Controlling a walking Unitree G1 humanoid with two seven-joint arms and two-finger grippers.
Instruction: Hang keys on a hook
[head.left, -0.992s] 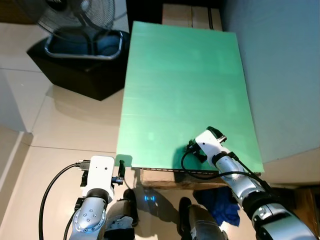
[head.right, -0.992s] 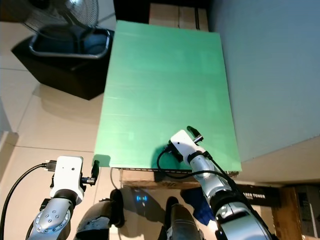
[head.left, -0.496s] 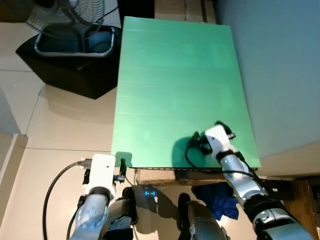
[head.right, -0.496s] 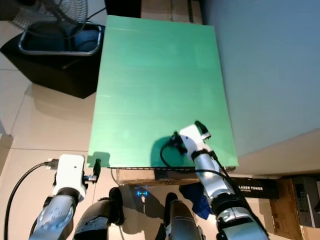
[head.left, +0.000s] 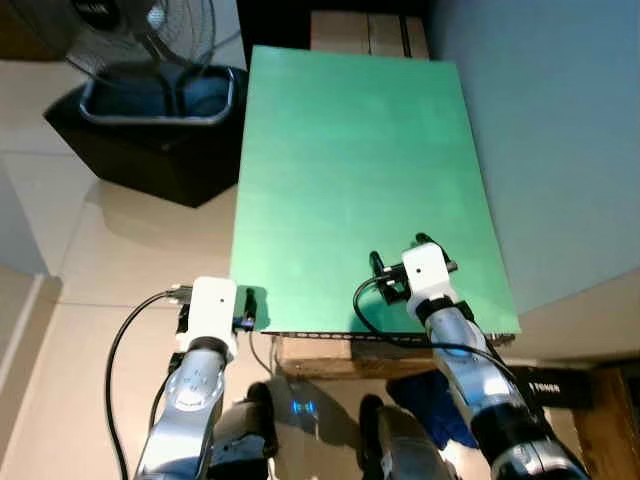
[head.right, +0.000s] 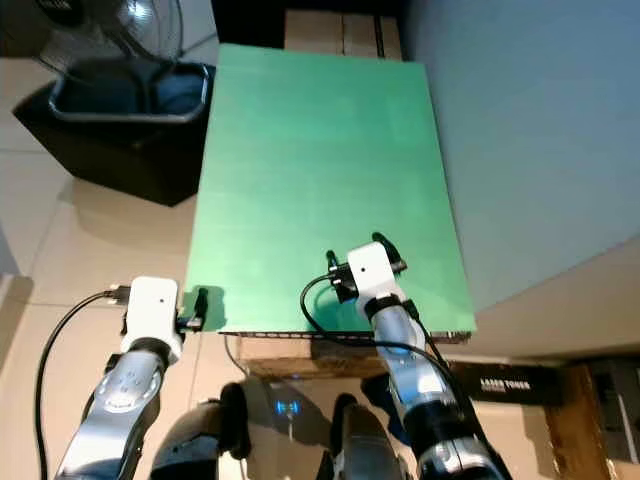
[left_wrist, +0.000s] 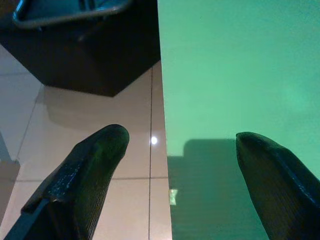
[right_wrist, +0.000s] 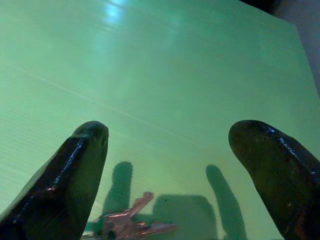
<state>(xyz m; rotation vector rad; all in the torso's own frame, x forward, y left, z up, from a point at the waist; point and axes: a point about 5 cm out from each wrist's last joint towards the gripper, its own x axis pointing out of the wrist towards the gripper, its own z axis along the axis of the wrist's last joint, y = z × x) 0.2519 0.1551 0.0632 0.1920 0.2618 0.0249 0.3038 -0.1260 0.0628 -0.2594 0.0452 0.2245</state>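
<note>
A bunch of copper-coloured keys (right_wrist: 128, 226) lies on the green table top (head.left: 350, 150), just below and between my right gripper's fingers in the right wrist view. My right gripper (head.left: 398, 252) hovers over the table's near right part, open, with both black fingers (right_wrist: 70, 180) spread wide and nothing between them. From the head views the keys are hidden under that wrist. My left gripper (head.left: 248, 305) is open at the table's near left corner, one finger (left_wrist: 92, 167) over the floor and the other over the green top.
A black bin (head.left: 150, 110) with a fan in it stands on the tiled floor left of the table. A cardboard box (head.left: 365, 20) sits beyond the far edge. A grey wall (head.left: 560, 150) runs along the table's right side. Blue cloth (head.left: 432, 405) lies under the table.
The camera has shifted a little. My left gripper has come up to the table's near left corner. My right gripper has turned so its fingers point up the table.
</note>
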